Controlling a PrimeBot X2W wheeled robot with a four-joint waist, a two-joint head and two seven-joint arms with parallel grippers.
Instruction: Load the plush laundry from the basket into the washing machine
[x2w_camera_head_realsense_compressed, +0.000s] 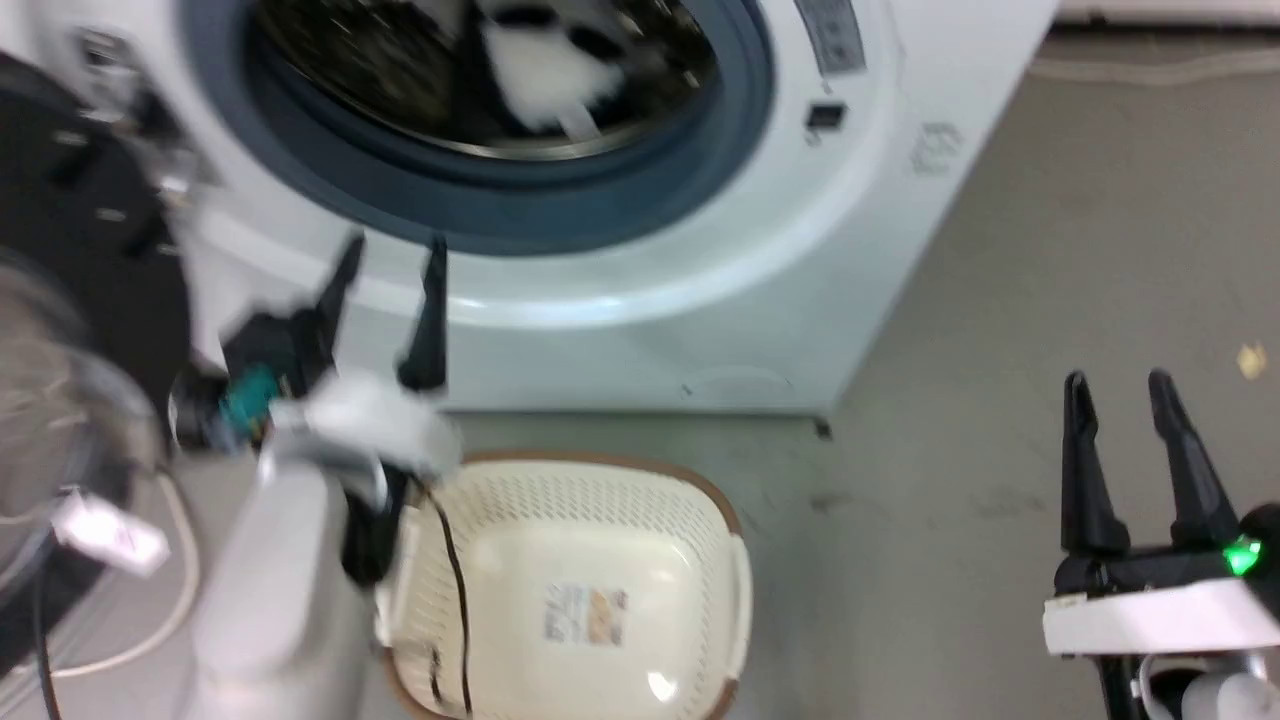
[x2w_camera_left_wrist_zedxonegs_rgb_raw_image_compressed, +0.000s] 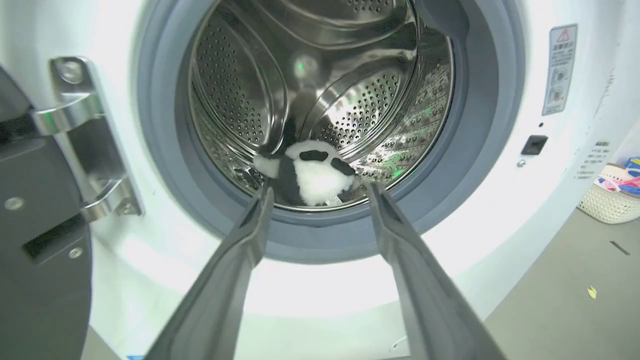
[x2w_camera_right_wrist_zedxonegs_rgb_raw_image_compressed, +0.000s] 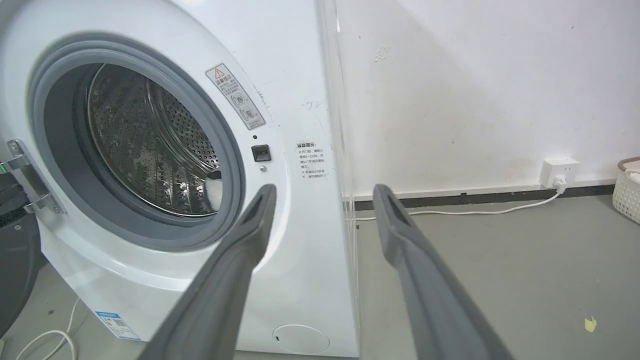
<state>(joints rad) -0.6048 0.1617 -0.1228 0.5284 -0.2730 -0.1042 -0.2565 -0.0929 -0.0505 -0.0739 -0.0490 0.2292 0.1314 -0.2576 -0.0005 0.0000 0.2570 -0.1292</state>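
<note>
Black-and-white plush laundry (x2w_camera_left_wrist_zedxonegs_rgb_raw_image_compressed: 317, 177) lies inside the washing machine (x2w_camera_head_realsense_compressed: 780, 290), low at the front of the shiny perforated steel drum (x2w_camera_left_wrist_zedxonegs_rgb_raw_image_compressed: 370, 110), just behind the grey rubber gasket (x2w_camera_left_wrist_zedxonegs_rgb_raw_image_compressed: 480, 150). Its fluffy white belly faces the opening, with black patches above and beside it. The left end effector (x2w_camera_head_realsense_compressed: 396, 243) is outside the porthole, in front of the gasket's lower rim. Its two long dark tapered fingers are spread well apart and grip nothing. In the left wrist view the toy shows between the fingertips but beyond them, within the drum. The pale left forearm (x2w_camera_head_realsense_compressed: 270, 580) rises from the lower left of the head view, passes the basket's left side and bends at the wrist toward the machine; this view is blurred by motion. The right end effector (x2w_camera_head_realsense_compressed: 1117, 380) sits low on the right over the grey floor (x2w_camera_head_realsense_compressed: 1050, 250). Its fingers point up the head view, parted and holding nothing, and a green light (x2w_camera_head_realsense_compressed: 1243, 555) glows on its body. The basket (x2w_camera_head_realsense_compressed: 600, 463) stands on the floor just before the machine. It is cream perforated plastic in a rounded rectangle with a brown rim, and a label (x2w_camera_head_realsense_compressed: 585, 613) shows on its smooth bottom. The black-framed door (x2w_camera_left_wrist_zedxonegs_rgb_raw_image_compressed: 40, 280) hangs open at the robot's left on a bright metal hinge (x2w_camera_left_wrist_zedxonegs_rgb_raw_image_compressed: 75, 115).
</note>
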